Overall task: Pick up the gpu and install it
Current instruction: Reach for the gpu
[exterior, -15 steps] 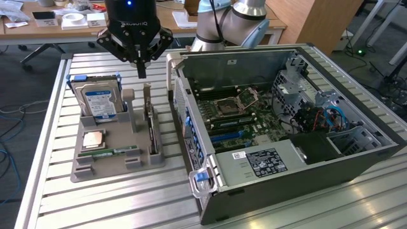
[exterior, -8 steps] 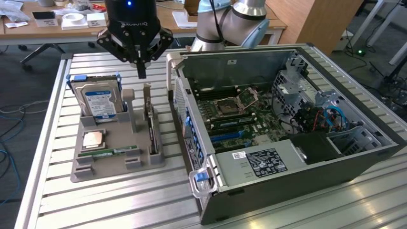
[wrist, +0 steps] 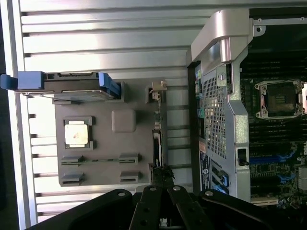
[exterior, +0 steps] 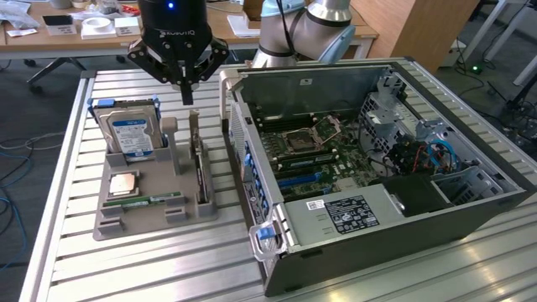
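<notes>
The gpu (exterior: 200, 162) stands on its long edge in a slot of the grey holder (exterior: 134, 225), on the exterior view's left of the open computer case (exterior: 361, 217). It is a thin dark card; in the wrist view the gpu (wrist: 157, 136) shows edge-on. My gripper (exterior: 186, 97) hangs above the card, not touching it, fingers shut together into a point with nothing between them. From the wrist camera, the gripper (wrist: 161, 184) sits over the card. The motherboard (exterior: 312, 151) lies exposed inside the case.
The holder also carries a hard drive with a blue-white label (exterior: 130, 131), a square processor (exterior: 123, 183) and a narrow RAM stick (exterior: 151, 201). The case's wall (exterior: 239, 119) rises close beside the card. Everything rests on a slatted metal table (exterior: 168, 270).
</notes>
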Controlling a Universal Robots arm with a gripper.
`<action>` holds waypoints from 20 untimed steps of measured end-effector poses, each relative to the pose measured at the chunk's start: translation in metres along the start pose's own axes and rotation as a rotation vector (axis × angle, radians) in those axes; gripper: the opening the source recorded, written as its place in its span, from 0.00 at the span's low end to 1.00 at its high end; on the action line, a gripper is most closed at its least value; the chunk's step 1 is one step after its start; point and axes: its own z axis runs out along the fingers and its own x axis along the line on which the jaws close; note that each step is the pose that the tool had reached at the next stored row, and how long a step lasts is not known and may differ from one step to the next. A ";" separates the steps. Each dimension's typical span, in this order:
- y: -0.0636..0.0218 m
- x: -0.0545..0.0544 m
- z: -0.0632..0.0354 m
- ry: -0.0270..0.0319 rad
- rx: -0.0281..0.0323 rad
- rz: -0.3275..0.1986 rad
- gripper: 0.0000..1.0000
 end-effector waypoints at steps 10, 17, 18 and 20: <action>-0.0003 0.002 0.0003 0.0000 0.0001 0.000 0.11; -0.0042 0.002 0.0009 0.0000 0.0014 0.000 0.11; -0.0048 0.002 0.0010 0.0000 0.0016 0.000 0.11; -0.0053 0.002 0.0018 -0.0002 0.0017 0.000 0.11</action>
